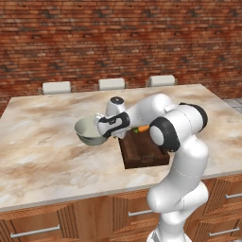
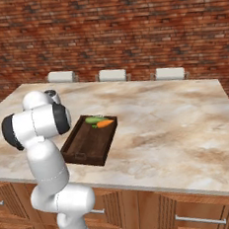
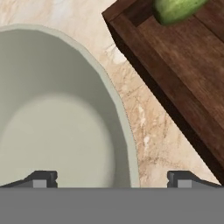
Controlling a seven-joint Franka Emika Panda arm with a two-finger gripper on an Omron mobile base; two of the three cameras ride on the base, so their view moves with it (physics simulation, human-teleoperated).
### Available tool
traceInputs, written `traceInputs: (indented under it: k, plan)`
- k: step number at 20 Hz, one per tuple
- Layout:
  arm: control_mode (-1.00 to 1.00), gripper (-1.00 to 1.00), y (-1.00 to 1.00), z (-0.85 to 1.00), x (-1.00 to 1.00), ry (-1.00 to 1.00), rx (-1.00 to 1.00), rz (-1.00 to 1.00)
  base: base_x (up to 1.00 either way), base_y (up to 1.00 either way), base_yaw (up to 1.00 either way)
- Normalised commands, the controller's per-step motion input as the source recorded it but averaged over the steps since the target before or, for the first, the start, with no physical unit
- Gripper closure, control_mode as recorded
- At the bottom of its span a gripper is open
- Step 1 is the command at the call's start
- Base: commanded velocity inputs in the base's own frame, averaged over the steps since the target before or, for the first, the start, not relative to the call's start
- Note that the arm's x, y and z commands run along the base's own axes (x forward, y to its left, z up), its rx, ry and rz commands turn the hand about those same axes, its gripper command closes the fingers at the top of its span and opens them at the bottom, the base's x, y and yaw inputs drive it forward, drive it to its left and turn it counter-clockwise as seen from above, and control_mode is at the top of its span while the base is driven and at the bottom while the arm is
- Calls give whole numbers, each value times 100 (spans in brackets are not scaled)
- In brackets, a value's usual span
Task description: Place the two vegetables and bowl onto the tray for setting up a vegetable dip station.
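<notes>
The pale grey-green bowl [image 1: 89,130] stands on the marble counter just left of the dark brown wooden tray [image 1: 144,153]. My gripper [image 1: 100,124] hangs open over the bowl's right rim. In the hand view the bowl [image 3: 57,118] takes up the left side, and my gripper [image 3: 113,179] straddles its rim, one fingertip [image 3: 43,178] over the inside and the other over bare counter. The tray [image 3: 183,87] lies a short gap away, holding the green cucumber [image 3: 175,8]. From the right, the cucumber [image 2: 93,120] and orange carrot [image 2: 105,123] lie together at the far end of the tray [image 2: 85,149]. The carrot [image 1: 142,128] peeks out beside my arm.
The marble counter [image 1: 42,156] stretches wide to the left and far right. Three pale chair backs [image 1: 112,83] line its far edge before a brick wall. Wooden drawers [image 1: 42,227] sit under the near edge. My own arm crosses above the tray's far end.
</notes>
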Motion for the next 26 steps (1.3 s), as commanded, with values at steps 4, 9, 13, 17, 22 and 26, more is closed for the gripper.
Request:
traceInputs:
  k: [4,9,13,17,22,26]
  plan:
    - [-100,100,5,-11,0,0,0,0,0,0,0]
    - [-100,100,1,0,0,0,0,0,0,0,0]
    - [-100,100,0,0,0,0,0,0,0,0,0]
    - [-100,100,0,0,0,0,0,0,0,0,0]
    - [-100,100,0,19,0,0,0,0,0,0,0]
    - [-100,100,0,39,0,-2,0,0,0,0,0]
